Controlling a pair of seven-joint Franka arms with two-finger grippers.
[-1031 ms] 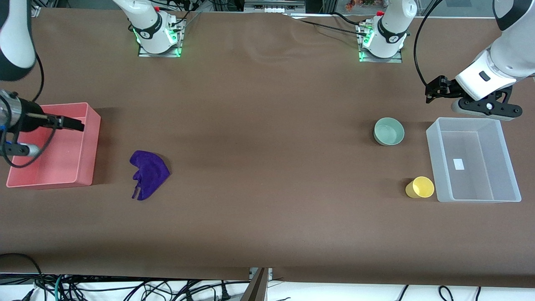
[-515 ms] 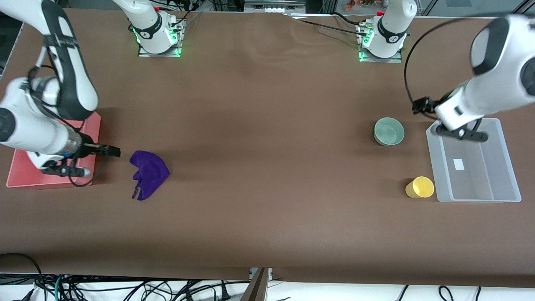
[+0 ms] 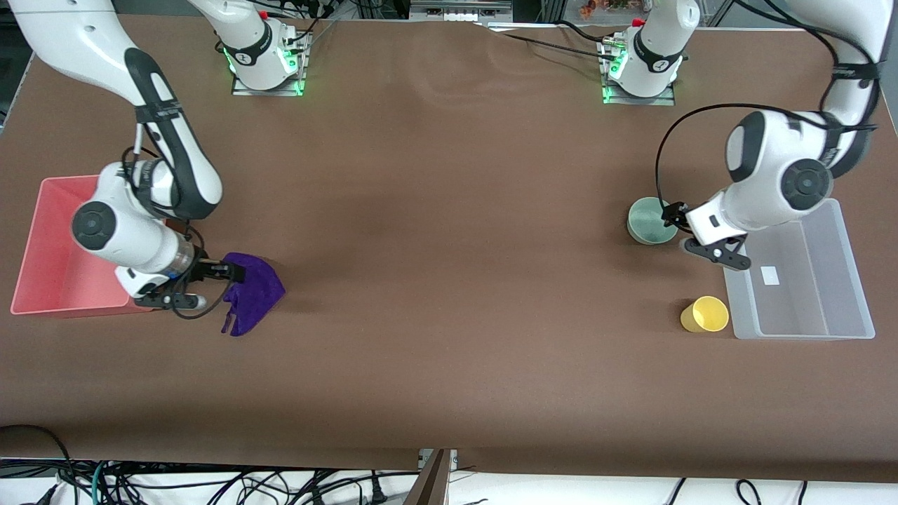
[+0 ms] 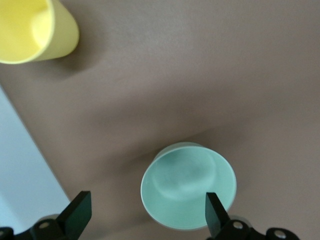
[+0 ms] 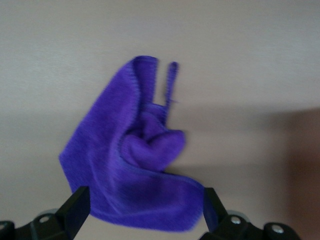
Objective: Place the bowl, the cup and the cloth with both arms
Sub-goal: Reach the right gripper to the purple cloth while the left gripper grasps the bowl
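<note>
Purple cloth (image 3: pixel 251 291): lay crumpled on the brown table (image 3: pixel 449 280), just beside the pink bin (image 3: pixel 42 245), thin corner trailing toward the front camera.
Right gripper (image 3: pixel 230 272): my fingers stood spread wide, poised over the edge of the cloth nearest the pink bin; the right wrist view showed fabric between the two tips, nothing pinched yet.
Mint bowl (image 3: pixel 651 220): upright on the table, beside the clear bin (image 3: pixel 852 280), farther from the front camera than the cup.
Left gripper (image 3: pixel 675 219): my fingers were parted here too, hovering over the bowl's rim on the clear-bin side; the left wrist view showed the bowl sitting between the tips, ungripped.
Yellow cup (image 3: pixel 705 314): standing upright, touching or nearly touching the clear bin's wall; untouched.
Reasoning: each arm took the item at its own end, presumably so each bin is a short carry.
Progress: judged early; all three items outside the bins.
</note>
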